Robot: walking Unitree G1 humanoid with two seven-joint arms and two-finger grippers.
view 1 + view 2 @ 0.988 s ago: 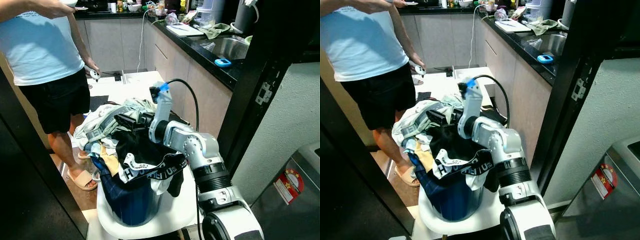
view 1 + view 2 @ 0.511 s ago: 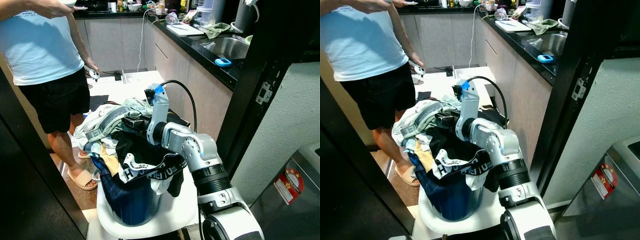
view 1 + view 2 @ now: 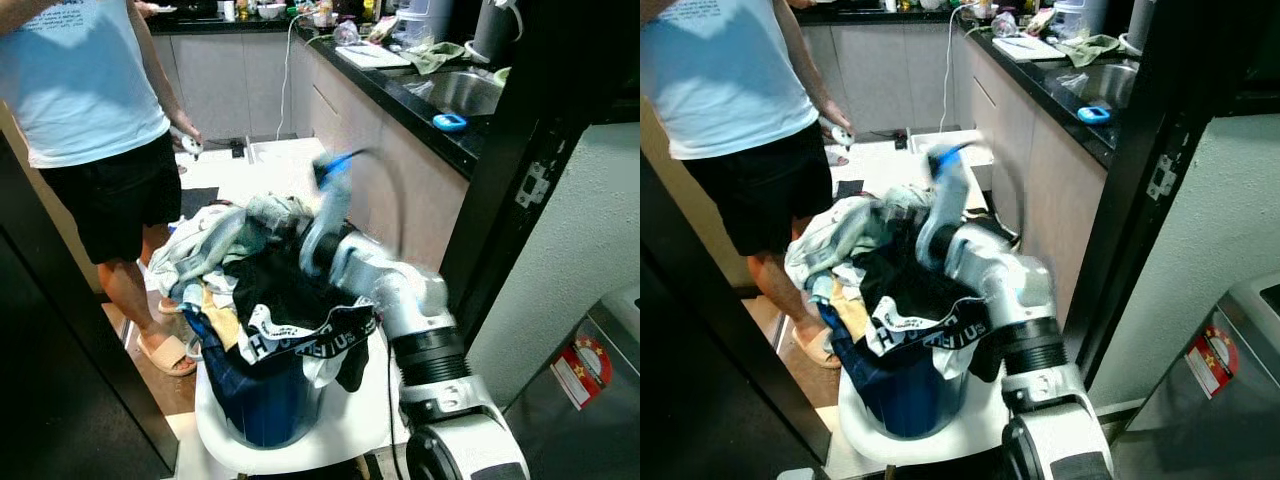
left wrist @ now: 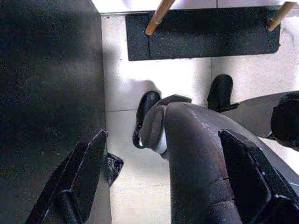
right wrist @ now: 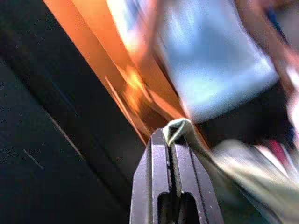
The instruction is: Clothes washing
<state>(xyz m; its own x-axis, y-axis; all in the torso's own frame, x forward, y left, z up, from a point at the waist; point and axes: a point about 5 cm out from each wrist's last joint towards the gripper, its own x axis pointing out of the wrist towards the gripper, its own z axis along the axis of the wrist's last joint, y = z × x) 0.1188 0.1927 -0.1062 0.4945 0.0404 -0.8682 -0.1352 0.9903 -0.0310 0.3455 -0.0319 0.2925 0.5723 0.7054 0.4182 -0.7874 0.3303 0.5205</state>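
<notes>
Directly ahead, a dark blue laundry basket sits on a white round stool, heaped over its rim with clothes. A black garment with a white lettered waistband hangs over the front edge. Pale grey-green and white pieces are piled on the side of the heap nearest the person.

The right arm reaches over the basket from the robot's right, blurred with motion. Its gripper has the fingers pressed together on a fold of pale green cloth, which trails away from the tips toward the pile.

The left gripper points down at a pale tiled floor. Its two black fingers are spread wide apart, holding nothing. Another person's dark trouser leg and black shoes show between them, with a black mat further off.

A person in a light blue shirt and black shorts stands just beside the basket, on the robot's left, holding a small white object in one hand. A kitchen counter with a sink runs along the right.
</notes>
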